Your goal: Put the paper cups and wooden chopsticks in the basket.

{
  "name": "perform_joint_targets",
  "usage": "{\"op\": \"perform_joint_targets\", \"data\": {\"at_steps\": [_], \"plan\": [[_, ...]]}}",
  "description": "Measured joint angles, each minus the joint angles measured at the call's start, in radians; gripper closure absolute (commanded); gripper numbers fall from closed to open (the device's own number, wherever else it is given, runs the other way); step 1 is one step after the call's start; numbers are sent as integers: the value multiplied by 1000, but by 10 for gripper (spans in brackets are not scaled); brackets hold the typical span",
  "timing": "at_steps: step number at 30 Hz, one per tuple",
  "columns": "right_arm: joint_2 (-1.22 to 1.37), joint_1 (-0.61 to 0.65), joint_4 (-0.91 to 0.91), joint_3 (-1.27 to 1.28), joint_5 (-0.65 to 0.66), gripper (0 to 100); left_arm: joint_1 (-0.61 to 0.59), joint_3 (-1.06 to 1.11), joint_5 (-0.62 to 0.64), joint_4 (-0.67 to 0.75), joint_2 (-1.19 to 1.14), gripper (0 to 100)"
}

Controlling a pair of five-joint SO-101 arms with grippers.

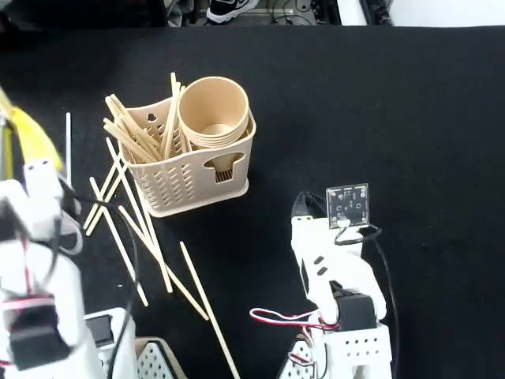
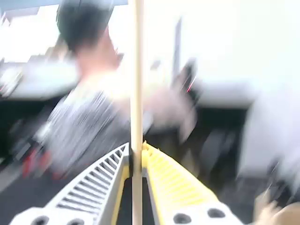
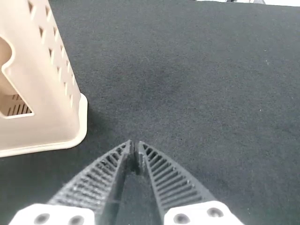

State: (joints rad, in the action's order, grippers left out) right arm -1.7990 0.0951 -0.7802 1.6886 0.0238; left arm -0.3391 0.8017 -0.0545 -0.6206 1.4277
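L wrist: left tool right at the lens, white + yellow jaws clamped on one wooden chopstick, which stands upright btwn them. Bkgd too blurred to read.

R wrist: right tool, black jaws pressed together, empty, low over bare worktop. The basket corner is just beside it, w/ open room on the other side.

High: left arm raised at worktop's left edge. Right arm folded near the front, apart from the basket. Inside basket: stacked paper cups + a bunch of chopsticks. The loose chopsticks lie on the worktop by the basket's left side and in front of it.
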Motion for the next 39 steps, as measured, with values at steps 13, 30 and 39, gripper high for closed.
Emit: {"op": "perform_joint_targets", "data": {"at_steps": [13, 30, 39], "plan": [[0, 0, 0, 0, 0, 979, 371, 143, 31, 307, -100, 971], [0, -23, 0, 0, 0, 979, 298, 193, 210, 272, -353, 770], [0, -23, 0, 0, 0, 979, 302, 28, 210, -78, -158, 766]]}}
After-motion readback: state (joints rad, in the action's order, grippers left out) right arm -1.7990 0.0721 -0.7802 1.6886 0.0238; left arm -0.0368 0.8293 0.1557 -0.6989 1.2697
